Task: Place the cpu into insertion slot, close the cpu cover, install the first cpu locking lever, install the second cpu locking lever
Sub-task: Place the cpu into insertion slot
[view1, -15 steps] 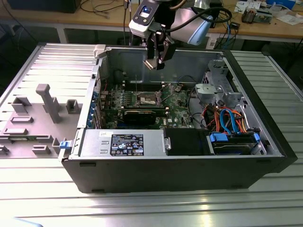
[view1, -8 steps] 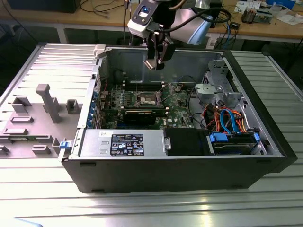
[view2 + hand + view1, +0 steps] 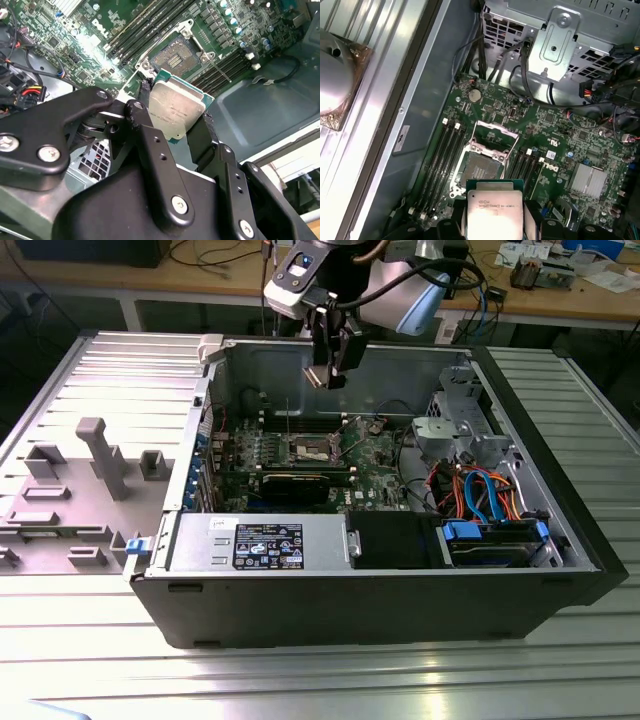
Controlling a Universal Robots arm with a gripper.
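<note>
Wooden workbenches strewn with cables run along the far side of the room, and nearer lies a ribbed metal tabletop carrying an open computer case on its side. A grey moulded fixture sits on the tabletop at the exterior view's left, well apart from the work.

I hang over the far half of the case, above the motherboard. My fingers are closed to the chip's width and pinch the cpu by two opposite edges, its dull metal top facing my cameras, so I judge the contact side is kept untouched. In the first wrist view the cpu is level and clear of the board, not yet seated.

The insertion slot lies bare beside the long memory slots, its contact field exposed. The cpu cover is swung up on the slot's far edge, leaving the way down open. In the second wrist view the chip sits just short of the insertion slot, so I judge the placing step is underway.
</note>
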